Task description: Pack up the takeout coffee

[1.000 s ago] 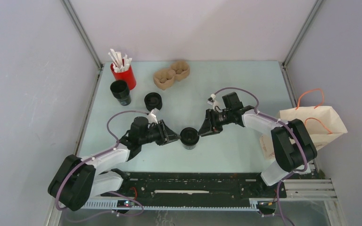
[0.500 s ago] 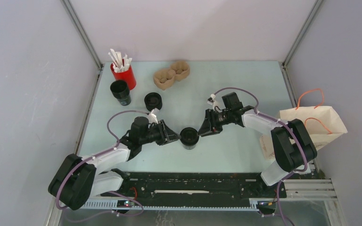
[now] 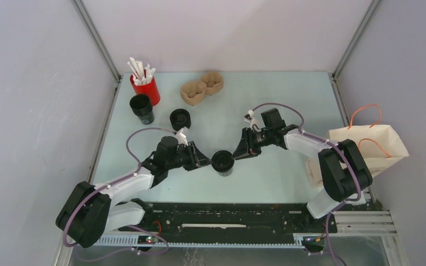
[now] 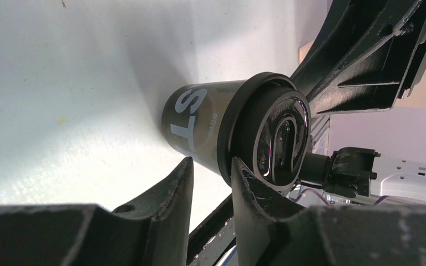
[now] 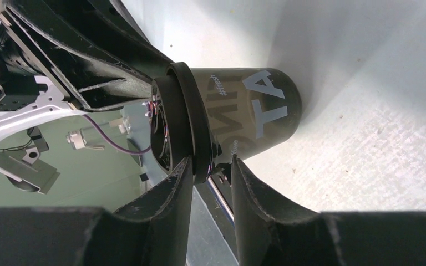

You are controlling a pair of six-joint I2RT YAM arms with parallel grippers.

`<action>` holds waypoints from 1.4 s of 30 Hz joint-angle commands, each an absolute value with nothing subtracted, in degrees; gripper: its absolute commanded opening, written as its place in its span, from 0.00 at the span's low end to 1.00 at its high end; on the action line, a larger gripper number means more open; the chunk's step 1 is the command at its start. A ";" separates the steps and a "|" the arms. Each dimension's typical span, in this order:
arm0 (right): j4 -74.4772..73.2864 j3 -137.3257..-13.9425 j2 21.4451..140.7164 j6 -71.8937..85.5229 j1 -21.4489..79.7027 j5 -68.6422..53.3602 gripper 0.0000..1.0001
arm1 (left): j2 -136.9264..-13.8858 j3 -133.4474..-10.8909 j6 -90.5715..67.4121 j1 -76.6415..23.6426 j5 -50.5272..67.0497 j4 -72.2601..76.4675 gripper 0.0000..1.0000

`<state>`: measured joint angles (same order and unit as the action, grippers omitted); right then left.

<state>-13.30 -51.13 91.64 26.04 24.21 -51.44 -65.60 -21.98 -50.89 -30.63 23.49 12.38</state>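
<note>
**A:** Where is the takeout coffee (image 3: 222,162) sitting?

**B:** It is standing upright on the tabletop (image 3: 277,100), lid (image 4: 280,141) on, about midway between the left and right edges and nearer the near edge. The left gripper (image 3: 204,161) and the right gripper (image 3: 238,152) are flanking it, one on each side.

**A:** Is either one gripping it?

**B:** I am judging not. In each wrist view the fingers are standing narrowly apart with the lid's rim poking into the gap. A sliver of space is showing on one side, so neither is clamping down.

**A:** Which step is this, then?

**B:** It is looking like pressing the lid onto the cup. Packing is not begun, because the cream paper bag (image 3: 374,145) is sitting at the right edge, well apart from the cup.

**A:** And next?

**B:** Both grippers should be closing on the lid's rim. They then need to be opening again, leaving the cup standing where it is. I cannot tell whether the bag's mouth is gaping wide enough.
</note>
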 commanded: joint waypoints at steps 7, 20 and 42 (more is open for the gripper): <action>-5.61 -45.71 95.26 27.11 23.93 -49.81 0.37 | -66.43 -24.14 -48.14 -32.24 20.46 7.87 0.34; 10.49 -35.64 101.11 30.18 24.35 -44.94 0.26 | -68.18 -21.96 -47.99 -34.19 15.67 6.60 0.27; -5.19 -39.57 89.54 30.04 32.54 -31.35 0.37 | -59.56 -24.15 -49.07 -37.87 13.89 3.13 0.38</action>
<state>9.15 -39.77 87.07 34.87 28.95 -42.37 -60.18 -22.57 -49.08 -35.46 11.64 6.72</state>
